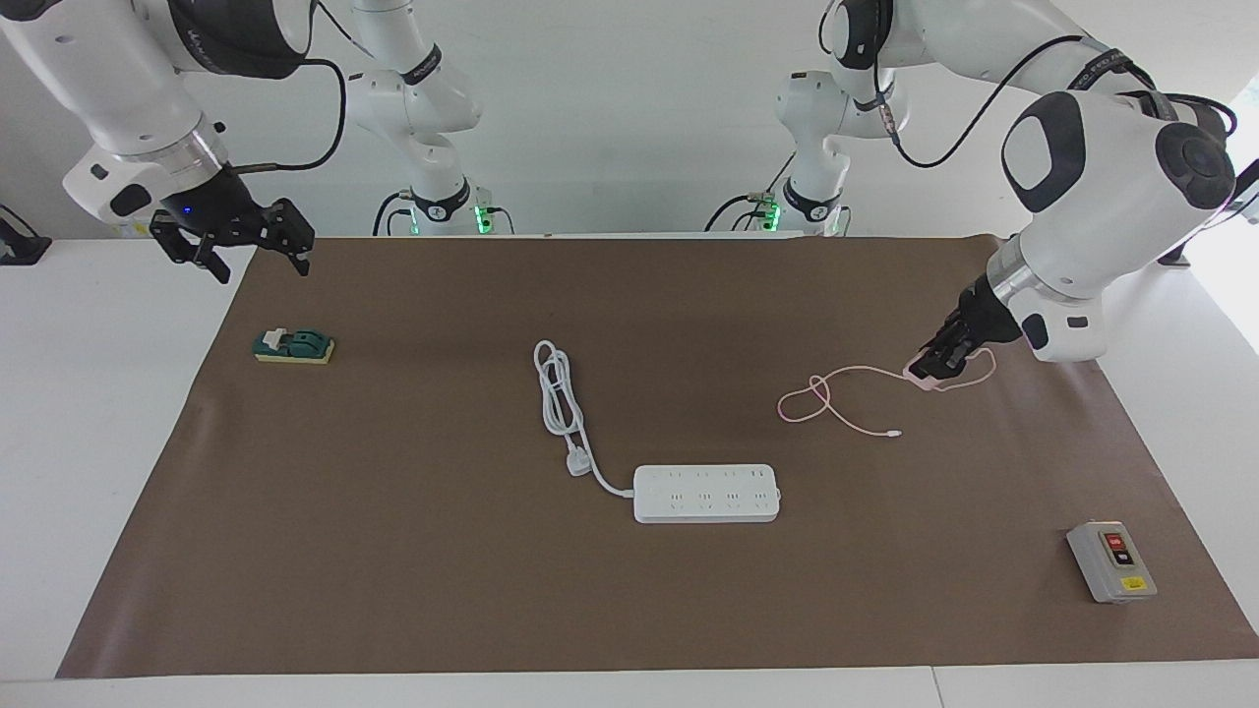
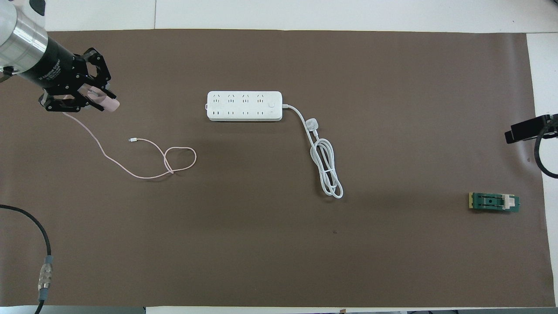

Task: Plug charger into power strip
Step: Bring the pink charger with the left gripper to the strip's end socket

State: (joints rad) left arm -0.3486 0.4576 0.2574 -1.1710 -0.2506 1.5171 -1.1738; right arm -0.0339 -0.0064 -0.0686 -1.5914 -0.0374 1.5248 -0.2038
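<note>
The pale pink charger is held in my left gripper, which is shut on it well above the brown mat toward the left arm's end of the table. In the overhead view the charger sticks out of the left gripper. Its thin pink cable trails in a loop on the mat. The white power strip lies flat mid-table, sockets up, farther from the robots than the cable. My right gripper is open and empty, and waits over the mat's edge at the right arm's end.
The strip's thick white cord and three-pin plug lie coiled beside it, nearer to the robots. A green knife switch sits under the right gripper's end. A grey box with red and black buttons stands at the left arm's end, farthest from the robots.
</note>
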